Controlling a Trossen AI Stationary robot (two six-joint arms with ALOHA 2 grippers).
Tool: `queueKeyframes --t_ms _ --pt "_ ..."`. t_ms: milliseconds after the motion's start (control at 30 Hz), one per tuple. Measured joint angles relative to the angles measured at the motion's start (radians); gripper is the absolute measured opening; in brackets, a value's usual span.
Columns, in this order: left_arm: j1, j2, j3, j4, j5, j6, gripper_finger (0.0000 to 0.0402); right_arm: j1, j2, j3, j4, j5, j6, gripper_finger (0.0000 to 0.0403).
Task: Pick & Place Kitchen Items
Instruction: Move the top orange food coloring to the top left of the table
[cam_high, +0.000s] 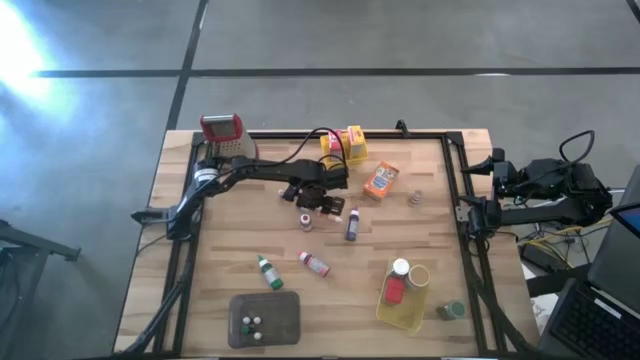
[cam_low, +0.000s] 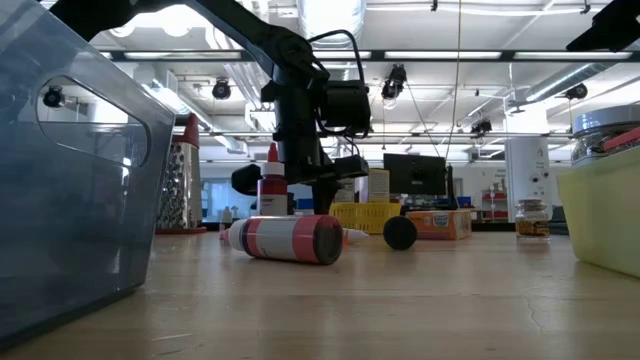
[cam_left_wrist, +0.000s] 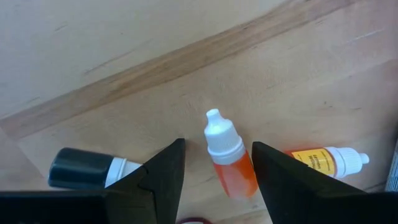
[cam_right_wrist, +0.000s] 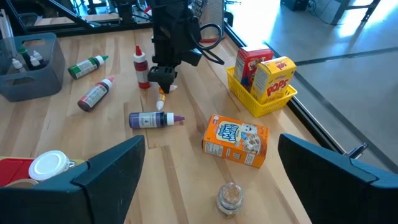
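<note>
The left gripper (cam_high: 322, 203) reaches down to the middle of the wooden table (cam_high: 220, 260), its two dark fingers (cam_left_wrist: 163, 177) set partway apart on either side of a small orange dropper bottle (cam_left_wrist: 227, 158) with a white cap; the bottle lies on the wood between them, and whether the fingers actually press its sides cannot be told. A dark bottle (cam_left_wrist: 87, 168) with a white cap lies just beside one finger, and a bottle with a yellow label (cam_left_wrist: 326, 160) lies just beside the other. Near the gripper, a purple bottle (cam_high: 352, 224) lies on the table, a red bottle (cam_right_wrist: 142, 67) stands upright, and an orange cereal box (cam_high: 381, 180) lies flat farther toward the right arm. A pink-labelled bottle (cam_high: 314, 263) and a green-capped bottle (cam_high: 268, 271) lie closer to the front edge. A small jar (cam_high: 415, 196) stands beyond the orange box. Two boxes sit in a yellow basket (cam_high: 345, 152) at the back, near a metal grater (cam_high: 224, 134). A grey tray (cam_high: 290, 320) at the front holds four tiny bottles, and a second yellow basket (cam_high: 385, 312) holds a red item and jars. The right gripper (cam_high: 478, 190) waits at the right edge of the table with its jaws spread wide and holding nothing.
</note>
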Motion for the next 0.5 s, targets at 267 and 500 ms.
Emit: queueKeyframes --t_ms 267,500 --pt "0.001 0.000 -0.001 0.007 -0.011 0.007 0.0188 0.000 0.000 0.000 0.000 0.000 0.000 0.0364" --pt "0.000 0.000 -0.002 0.016 -0.051 0.027 0.0129 0.000 0.000 0.000 0.000 0.000 0.000 0.0364"
